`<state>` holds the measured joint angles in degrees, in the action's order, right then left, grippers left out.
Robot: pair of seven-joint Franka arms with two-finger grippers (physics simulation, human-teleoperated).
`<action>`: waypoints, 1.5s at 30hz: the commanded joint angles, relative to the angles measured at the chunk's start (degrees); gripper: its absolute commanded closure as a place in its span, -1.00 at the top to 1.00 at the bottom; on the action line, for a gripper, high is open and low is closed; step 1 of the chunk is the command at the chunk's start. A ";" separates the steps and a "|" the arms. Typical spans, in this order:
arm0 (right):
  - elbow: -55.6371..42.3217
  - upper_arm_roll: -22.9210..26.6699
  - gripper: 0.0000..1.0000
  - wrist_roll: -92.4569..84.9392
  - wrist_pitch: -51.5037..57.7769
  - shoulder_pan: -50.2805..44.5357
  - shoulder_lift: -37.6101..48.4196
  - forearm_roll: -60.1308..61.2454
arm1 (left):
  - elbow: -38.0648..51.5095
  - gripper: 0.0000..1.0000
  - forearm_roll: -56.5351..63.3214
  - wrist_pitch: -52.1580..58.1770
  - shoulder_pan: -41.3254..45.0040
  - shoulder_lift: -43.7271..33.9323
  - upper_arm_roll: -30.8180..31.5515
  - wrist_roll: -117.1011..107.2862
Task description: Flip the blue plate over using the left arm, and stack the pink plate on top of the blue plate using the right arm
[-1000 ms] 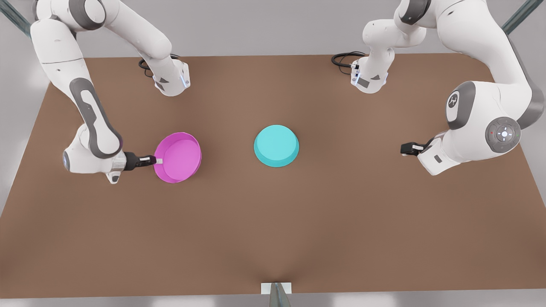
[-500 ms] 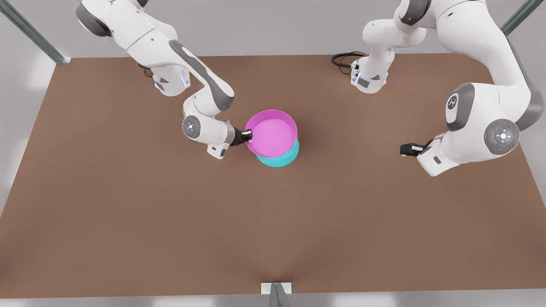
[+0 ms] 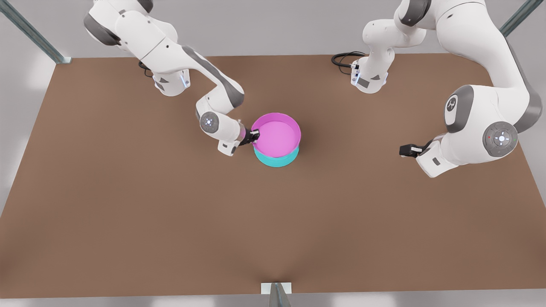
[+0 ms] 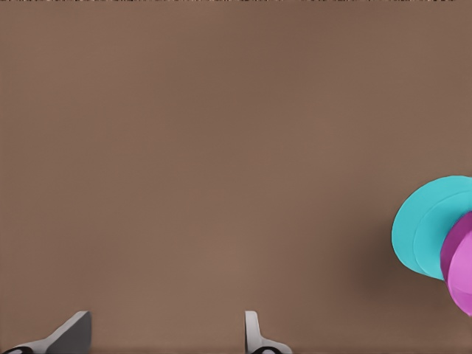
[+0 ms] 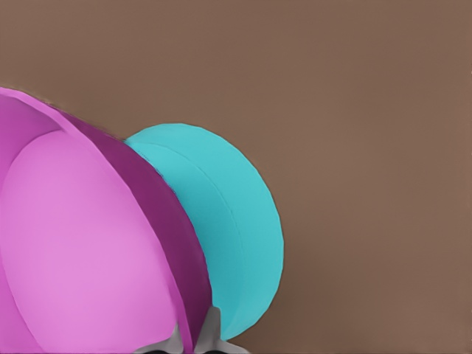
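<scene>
My right end effector point(image 3: 255, 136) grips the rim of the pink plate point(image 3: 277, 135), its fingers point(image 5: 209, 332) pinched on the wall at the edge toward the front view's left. I hold this plate open side up, directly over the blue plate point(image 3: 276, 159); whether the two touch I cannot tell. Nothing lies in the pink plate; its flat base shows bare.

The blue plate sits upside down on the brown counter point(image 3: 273, 221), near its middle, with its base upward. In the front view a crescent of its wall shows below the pink plate's rim. In my right wrist view the blue plate point(image 5: 236, 236) lies just behind the pink plate point(image 5: 88, 251).

My left end effector point(image 3: 405, 149) waits well apart from the blue plate, toward the front view's right, with its fingers point(image 4: 254, 335) spread and holding nothing. From my left wrist view both plates are far off: the blue plate point(image 4: 424, 236) and the pink plate point(image 4: 461, 269).

Two plates in all, one pink and one blue.
</scene>
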<state>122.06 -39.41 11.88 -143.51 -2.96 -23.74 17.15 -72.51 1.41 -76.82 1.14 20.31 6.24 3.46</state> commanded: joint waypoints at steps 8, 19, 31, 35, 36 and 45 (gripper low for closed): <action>1.07 0.21 -0.57 0.34 -4.50 -0.38 -3.15 -0.71 | 0.00 1.00 0.00 0.00 0.00 0.35 0.00 -0.03; 0.98 0.21 0.47 0.34 -9.42 -1.26 -7.28 -2.03 | 0.00 1.00 0.00 0.00 0.00 0.52 0.00 -0.03; -28.10 0.74 1.00 7.64 39.88 5.94 0.80 -9.32 | 1.76 1.00 0.18 0.09 0.00 0.52 0.00 0.23; -40.94 0.83 1.00 6.67 49.64 15.17 0.89 -16.69 | 3.52 1.00 0.09 -0.35 -0.44 0.44 -0.61 0.06; -44.89 0.83 1.00 6.67 53.32 18.15 0.36 -19.95 | 3.52 1.00 -0.62 -0.70 -1.67 0.43 -0.79 0.06; -38.04 18.41 1.00 -4.67 55.71 13.94 11.53 -21.98 | 3.60 1.00 -0.35 -3.43 -2.55 0.00 -1.58 0.32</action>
<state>83.15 -20.69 6.73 -87.80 11.15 -12.38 -4.99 -68.94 1.12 -80.24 -1.40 20.05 4.74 3.78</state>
